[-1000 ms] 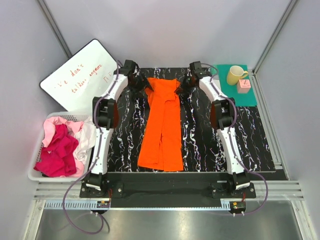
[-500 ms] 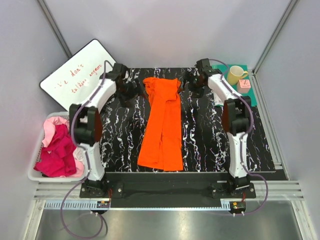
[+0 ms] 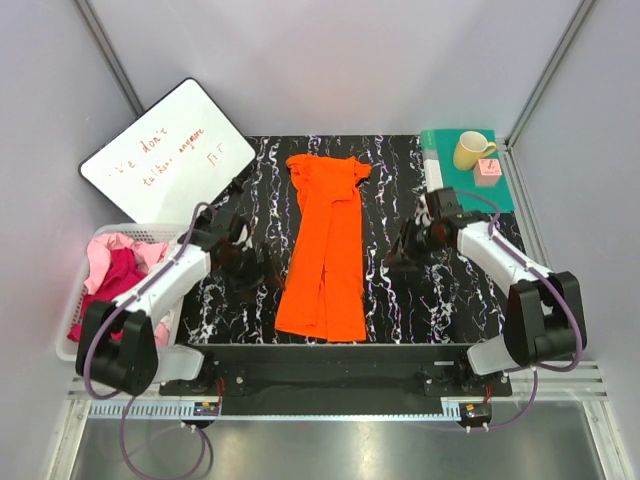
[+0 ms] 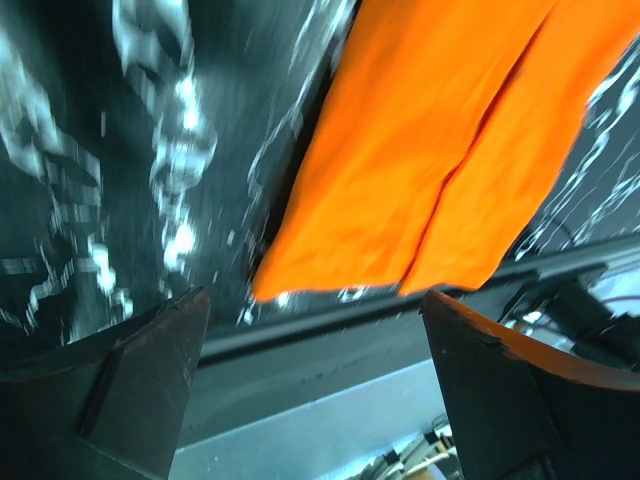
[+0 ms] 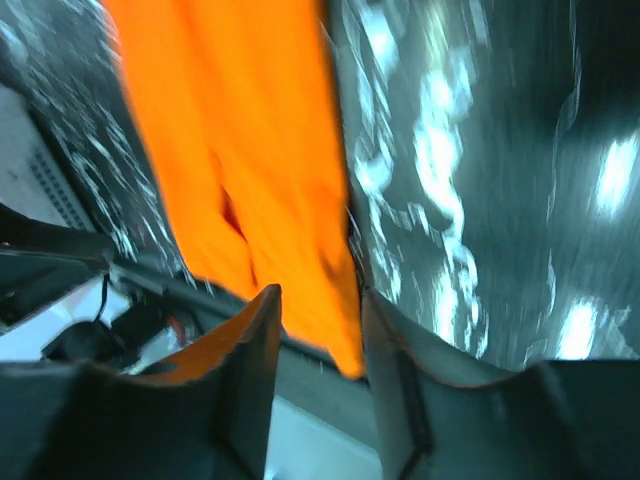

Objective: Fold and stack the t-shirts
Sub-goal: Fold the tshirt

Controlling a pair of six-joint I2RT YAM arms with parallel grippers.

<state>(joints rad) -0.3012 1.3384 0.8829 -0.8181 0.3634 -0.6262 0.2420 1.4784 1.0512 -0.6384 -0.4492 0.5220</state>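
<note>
At six o'clock on the desk (image 3: 450,300) lies the hem of the orange t-shirt (image 3: 325,250), a long folded strip running to twelve. Your left pincer (image 3: 250,270), at nine, gapes wide and empty. Your right pincer (image 3: 400,255), at three, stands partly parted, holding nothing. The cloth looks soft, light and floppy, so I judge you should pinch both hem corners.

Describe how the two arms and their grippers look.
Both the left arm and the right arm have white shell links joined by black motor housings, on black bases. A thin purplish cable loops along each. The left gripper and right gripper each carry two broad, dark fingers with orange-tinged edges.
</note>
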